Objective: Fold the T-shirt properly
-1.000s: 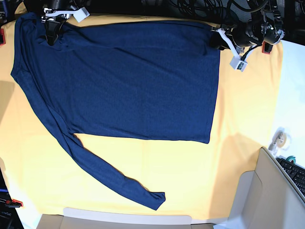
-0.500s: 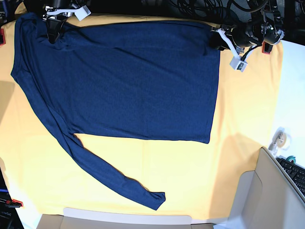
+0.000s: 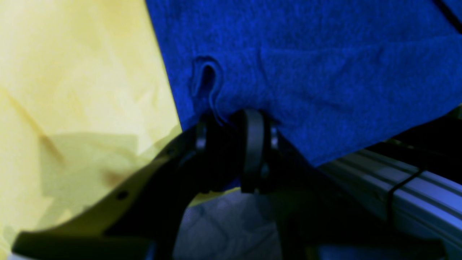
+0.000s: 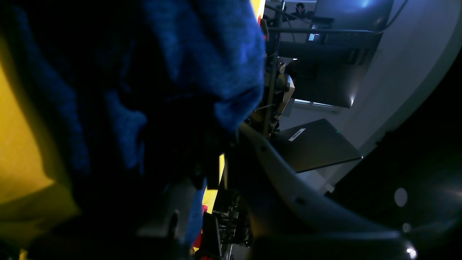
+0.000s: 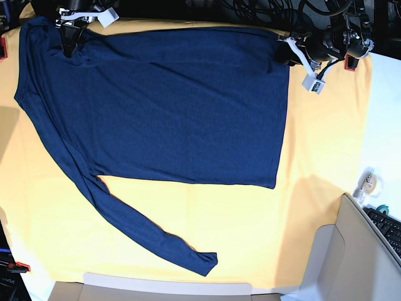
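The dark navy T-shirt [image 5: 182, 106] lies spread flat on the yellow cloth [image 5: 313, 207], with one long sleeve [image 5: 144, 229] trailing toward the near edge. At the far right corner of the shirt, my left gripper [image 5: 287, 53] is shut on the hem. The left wrist view shows the fabric [image 3: 325, 72] pinched between the black fingers of this gripper [image 3: 231, 122]. My right gripper [image 5: 67, 45] sits at the far left shoulder. In its own wrist view, the blue cloth [image 4: 202, 47] bunches over the shut right gripper [image 4: 213, 166].
A beige box [image 5: 351, 251] and a keyboard [image 5: 388, 229] stand at the near right. A small white object [image 5: 369, 183] lies by the cloth's right edge. An aluminium rail [image 3: 415, 187] runs under the far edge. A red clamp [image 5: 2, 47] holds the cloth at the left.
The right gripper has stayed in place at the shoulder. The shirt and the left gripper have not moved.
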Robot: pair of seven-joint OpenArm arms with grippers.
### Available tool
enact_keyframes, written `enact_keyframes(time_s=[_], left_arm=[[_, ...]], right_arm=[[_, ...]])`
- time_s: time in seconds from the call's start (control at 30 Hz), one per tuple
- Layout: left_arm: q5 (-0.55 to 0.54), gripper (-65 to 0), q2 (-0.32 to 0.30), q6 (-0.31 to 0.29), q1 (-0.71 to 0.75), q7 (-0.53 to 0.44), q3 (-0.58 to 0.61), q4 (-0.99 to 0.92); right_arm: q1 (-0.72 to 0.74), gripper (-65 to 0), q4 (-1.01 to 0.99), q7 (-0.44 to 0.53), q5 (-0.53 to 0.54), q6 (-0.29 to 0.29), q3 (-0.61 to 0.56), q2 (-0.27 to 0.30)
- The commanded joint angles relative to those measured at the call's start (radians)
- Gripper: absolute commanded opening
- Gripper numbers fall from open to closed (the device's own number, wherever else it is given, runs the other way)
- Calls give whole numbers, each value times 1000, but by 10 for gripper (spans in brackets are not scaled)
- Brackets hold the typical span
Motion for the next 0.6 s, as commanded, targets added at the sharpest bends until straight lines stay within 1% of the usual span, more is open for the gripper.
enact_keyframes(time_s=[0.0, 0.13, 0.23, 0.27, 0.3, 0.37, 0.57], left_arm=[[-11, -525, -9, -4, 1, -6, -3, 16], [-11, -525, -9, -4, 1, -6, -3, 16], [-11, -525, -9, -4, 1, -6, -3, 16], [-11, -525, -9, -4, 1, -6, -3, 16], [-11, -525, -9, -4, 1, -6, -3, 16], [-11, -525, -9, -4, 1, -6, -3, 16], [-11, -525, -9, -4, 1, -6, -3, 16]], right_arm=[[-7, -575, 17, -3, -17, -20, 1, 9], [-11, -378, 43, -3, -17, -20, -1, 9], [-10, -273, 51, -3, -17, -20, 1, 9], [-10, -247, 51, -3, -17, -20, 2, 9], [-10, -229, 51, -1, -17, -20, 4, 9], [-10, -214, 51, -1, -16, -20, 7, 9], [-43, -211, 48, -1, -16, -20, 7, 17]])
